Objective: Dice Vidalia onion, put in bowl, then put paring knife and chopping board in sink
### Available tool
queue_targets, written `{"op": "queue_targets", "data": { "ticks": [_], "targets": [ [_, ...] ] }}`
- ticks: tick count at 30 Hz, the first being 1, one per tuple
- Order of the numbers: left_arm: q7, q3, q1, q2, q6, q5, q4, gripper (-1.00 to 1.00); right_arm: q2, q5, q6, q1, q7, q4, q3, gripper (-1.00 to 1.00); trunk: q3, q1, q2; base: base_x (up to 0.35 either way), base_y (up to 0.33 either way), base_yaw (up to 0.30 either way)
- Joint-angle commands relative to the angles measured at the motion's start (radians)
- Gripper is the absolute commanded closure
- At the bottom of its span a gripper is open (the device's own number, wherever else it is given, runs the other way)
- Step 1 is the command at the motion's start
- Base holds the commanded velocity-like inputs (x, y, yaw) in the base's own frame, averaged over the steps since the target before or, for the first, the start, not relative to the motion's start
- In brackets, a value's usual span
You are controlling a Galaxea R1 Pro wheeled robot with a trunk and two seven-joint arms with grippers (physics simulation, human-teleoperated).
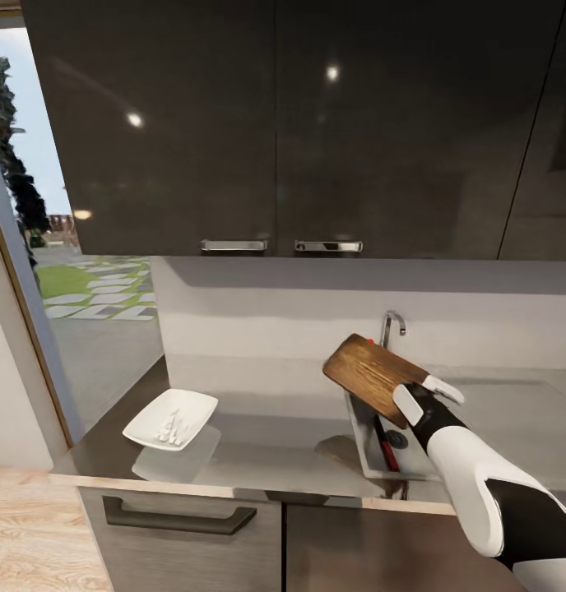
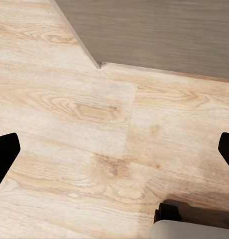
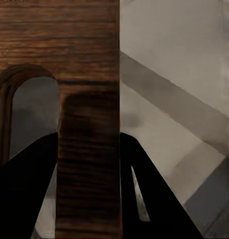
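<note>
The chopping board [image 1: 372, 376] is gripped tilted by the right claw [image 1: 429, 393] above the sink [image 1: 361, 440], paring knife [image 1: 386, 451] inside; left claw [image 2: 114, 149] is spread open over floor.

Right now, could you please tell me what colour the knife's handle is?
Red; the knife lies in the sink, best seen in the head view.

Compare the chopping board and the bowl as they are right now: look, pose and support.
The chopping board is dark brown wood, flat and rectangular; the bowl is white, square, with flaring sides. The board is tilted in the air above the sink, clamped by the right gripper; the bowl sits level on the countertop. The bowl holds the diced onion; the board's face is bare.
</note>
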Motion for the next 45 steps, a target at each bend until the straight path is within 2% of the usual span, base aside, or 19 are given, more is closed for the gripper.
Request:
{"op": "queue_targets", "data": {
  "ticks": [1,4,6,8,10,12,14,17,21,24,27,29,32,36,37,41,45],
  "targets": [
    [0.000,-0.008,-0.001,-0.001,-0.005,0.007,0.003,-1.00,0.005,-0.022,-0.013,0.000,-0.039,-0.002,0.001,1.00,0.000,0.000,-0.001,0.000,0.000,0.000],
    [0.000,-0.008,-0.001,0.000,-0.005,0.007,0.003,-1.00,0.011,-0.066,-0.080,0.000,-0.146,-0.002,-0.011,1.00,0.000,0.000,-0.001,0.000,0.000,0.000],
    [0.000,-0.008,-0.001,0.001,-0.006,0.007,0.003,-1.00,0.011,-0.126,-0.118,0.000,-0.208,-0.002,-0.022,1.00,0.000,0.000,-0.001,0.000,0.000,0.000],
    [0.000,-0.008,-0.001,0.007,-0.006,0.007,0.003,-1.00,0.011,-0.205,-0.160,0.000,-0.285,-0.001,-0.029,1.00,0.000,0.000,-0.001,0.000,0.000,0.000],
    [-0.001,-0.008,-0.001,0.009,-0.007,0.007,0.002,-1.00,0.010,-0.243,-0.181,0.000,-0.370,-0.004,-0.032,1.00,0.000,0.000,-0.001,0.000,0.000,0.000],
    [0.001,-0.008,-0.001,0.011,-0.007,0.008,0.002,-1.00,0.010,-0.258,-0.190,0.000,-0.461,-0.009,-0.033,1.00,0.000,0.000,-0.001,0.000,0.000,0.000],
    [0.002,-0.007,-0.001,0.016,-0.007,0.008,0.002,-1.00,0.011,-0.262,-0.209,0.000,-0.520,-0.012,-0.033,1.00,0.000,0.000,-0.001,0.000,0.000,0.000],
    [0.004,-0.007,-0.001,0.021,-0.007,0.008,0.002,-1.00,0.009,-0.265,-0.276,0.000,-0.616,-0.016,-0.033,1.00,0.000,0.000,-0.001,0.000,0.000,0.000],
    [0.006,-0.007,-0.001,0.022,-0.006,0.008,0.002,-1.00,0.011,-0.266,-0.294,0.000,-0.735,-0.071,-0.032,1.00,0.000,0.000,-0.001,0.000,0.000,0.000],
    [0.006,-0.007,-0.001,0.022,-0.005,0.008,0.002,-1.00,0.018,-0.267,-0.294,0.000,-0.762,-0.100,-0.032,1.00,0.000,0.000,-0.001,0.005,0.000,0.000],
    [0.004,-0.007,-0.001,0.022,-0.005,0.008,0.003,-1.00,0.050,-0.267,-0.291,0.000,-0.811,-0.141,-0.031,1.00,0.000,0.000,-0.001,0.109,0.082,0.000],
    [0.001,-0.007,-0.001,0.022,-0.006,0.008,0.003,-1.00,0.061,-0.267,-0.289,0.000,-0.840,-0.165,-0.031,1.00,0.000,0.000,-0.001,0.184,0.154,0.000],
    [0.000,-0.007,-0.001,0.022,-0.005,0.008,0.003,-1.00,0.079,-0.268,-0.288,0.000,-0.851,-0.177,-0.030,1.00,0.000,0.000,-0.001,0.138,0.113,0.000],
    [-0.008,-0.008,-0.001,0.020,0.005,0.008,0.005,-1.00,0.084,-0.269,-0.287,0.000,-0.852,-0.179,-0.030,1.00,-0.001,0.000,-0.001,0.025,0.019,0.000],
    [-0.020,-0.008,-0.001,0.021,0.009,0.008,0.006,-1.00,0.084,-0.269,-0.287,0.000,-0.852,-0.179,-0.030,1.00,-0.001,0.000,-0.001,0.006,0.005,0.000],
    [-0.170,-0.008,-0.001,0.041,0.098,0.008,0.006,-1.00,0.084,-0.269,-0.287,0.000,-0.849,-0.179,-0.029,1.00,-0.006,0.000,-0.001,0.001,0.001,0.000],
    [-0.200,-0.007,-0.001,0.050,0.125,0.008,0.007,-1.00,0.085,-0.269,-0.289,0.000,-0.847,-0.178,-0.029,1.00,-0.012,0.000,-0.001,0.000,0.000,0.000]
  ]
}}
